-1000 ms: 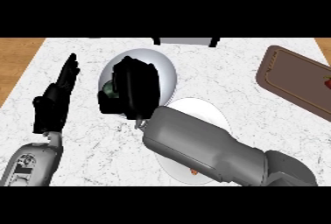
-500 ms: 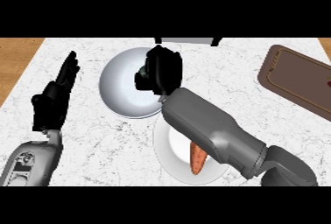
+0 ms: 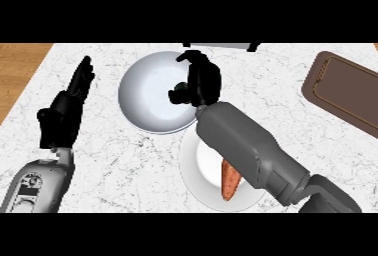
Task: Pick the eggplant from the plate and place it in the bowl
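— What do you make of it from over there?

— Start big: the counter [image 3: 133, 165] runs under everything; the right forearm [image 3: 244, 145] lies slantwise across it, and it has swung round in the last second; before, it covered the plate almost whole.

— And the bowl?

— The bowl [image 3: 151, 102] sits just left of the right hand [image 3: 201, 82] and partly beneath it; a second ago that hand hung over the bowl's middle, now it is out over the bowl's far right rim; what I can see of the inside holds nothing.

— The plate, then?

— The plate [image 3: 193, 172] is behind the hand, back along the wrist and under the forearm; well off to the hand's right lies a brown board [image 3: 347, 95]; neither looks to have shifted.

— The other hand?

— The left hand [image 3: 70, 107] rests far to the left of the working one, fingers straight and up; idle.

— Is the right one carrying anything?

— Its fingers are curled in tight, with something dark between them; dark hand, so I would not swear to it.

— So where is the eggplant?

— In the right hand, by the look of it; what the swing of the arm has uncovered is a long orange-red vegetable [image 3: 229, 180] lying on the plate, close against the forearm, well back from the hand.

— Meaning?

— To my eye the thing to be moved is in the right hand and the bowl waits; I would judge the placing not yet done.
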`<state>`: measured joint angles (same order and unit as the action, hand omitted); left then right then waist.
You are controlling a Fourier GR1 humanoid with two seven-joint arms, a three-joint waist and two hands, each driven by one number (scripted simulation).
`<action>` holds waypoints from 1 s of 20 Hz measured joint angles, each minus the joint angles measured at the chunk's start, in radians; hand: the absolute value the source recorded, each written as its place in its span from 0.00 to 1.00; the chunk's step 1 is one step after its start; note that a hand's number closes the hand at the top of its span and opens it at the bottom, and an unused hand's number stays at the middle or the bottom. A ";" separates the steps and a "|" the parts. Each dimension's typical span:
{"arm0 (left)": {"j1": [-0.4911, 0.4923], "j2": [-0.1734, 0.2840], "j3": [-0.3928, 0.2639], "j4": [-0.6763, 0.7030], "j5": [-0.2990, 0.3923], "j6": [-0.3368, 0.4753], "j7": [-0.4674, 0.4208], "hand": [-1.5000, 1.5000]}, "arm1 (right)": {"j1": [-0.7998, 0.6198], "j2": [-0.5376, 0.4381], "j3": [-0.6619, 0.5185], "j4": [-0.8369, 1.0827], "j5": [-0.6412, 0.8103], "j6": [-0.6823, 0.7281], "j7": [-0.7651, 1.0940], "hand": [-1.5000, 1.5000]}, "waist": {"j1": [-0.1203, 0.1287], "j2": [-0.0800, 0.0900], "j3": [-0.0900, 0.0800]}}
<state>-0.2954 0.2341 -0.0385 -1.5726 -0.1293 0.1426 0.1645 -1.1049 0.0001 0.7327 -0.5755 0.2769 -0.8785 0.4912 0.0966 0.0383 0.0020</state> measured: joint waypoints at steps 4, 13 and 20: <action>-0.002 -0.005 -0.006 0.000 -0.012 0.006 0.000 0.50 | 0.025 0.000 -0.073 -0.016 -0.093 0.008 -0.177 0.00 | -0.002 0.000 0.001; 0.031 0.009 0.027 -0.002 -0.001 -0.003 0.001 0.50 | 0.057 -0.004 -0.281 0.015 -0.284 0.079 -0.512 0.00 | -0.037 -0.017 0.000; 0.064 0.012 0.050 -0.024 -0.003 0.000 0.014 0.50 | 0.187 -0.035 -0.401 -0.061 -0.382 0.226 -0.718 0.00 | -0.079 -0.033 -0.001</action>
<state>-0.2313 0.2457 0.0115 -1.5965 -0.1328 0.1427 0.1790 -0.9178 -0.0354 0.3319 -0.6364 -0.1055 -0.6527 -0.2272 0.0175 0.0052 0.0009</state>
